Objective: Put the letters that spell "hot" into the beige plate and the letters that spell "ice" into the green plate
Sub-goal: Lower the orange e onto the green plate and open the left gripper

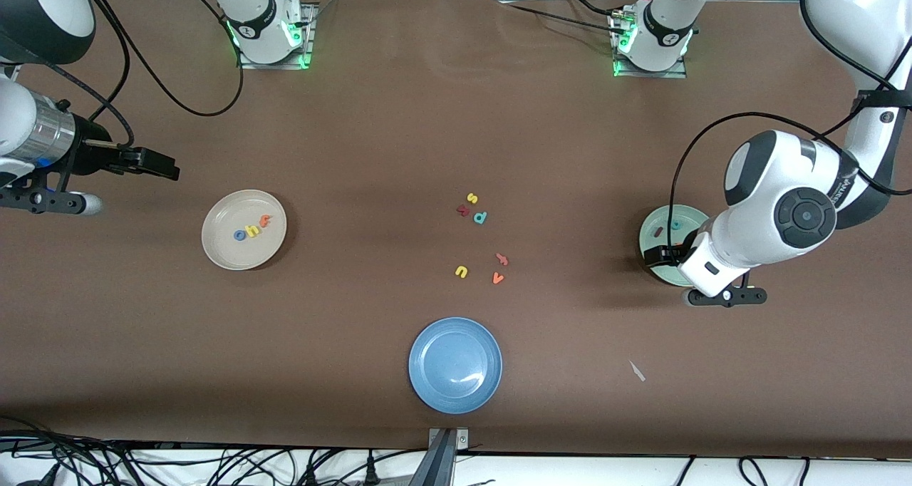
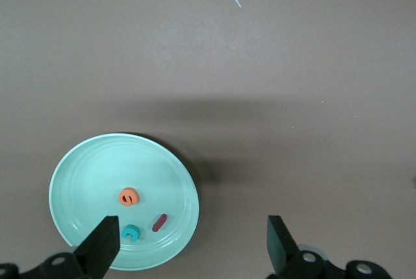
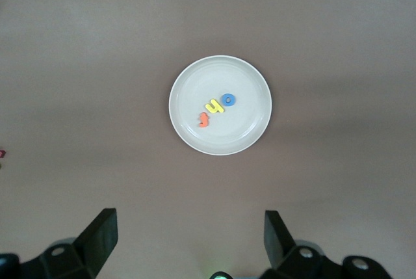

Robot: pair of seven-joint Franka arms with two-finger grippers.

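I see the h, o and f (image 3: 215,108) lying in the beige plate (image 3: 188,129). The i, c and e (image 2: 130,197) lie in the green plate (image 2: 78,175). My left gripper (image 2: 192,246) hangs wide open and empty over the green plate's edge. My right gripper (image 3: 188,240) is open and empty too, near the beige plate.

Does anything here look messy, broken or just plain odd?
One small oddity: a pale torn scrap, perhaps paper or tape, lies on the bare table beside the blue plate, toward the left arm's end. It is no letter. Nothing looks broken or spilled.

Robotics lab, two bench-bolted arms, brown table (image 1: 399,115) covering, loose cables (image 1: 214,464) along the edge
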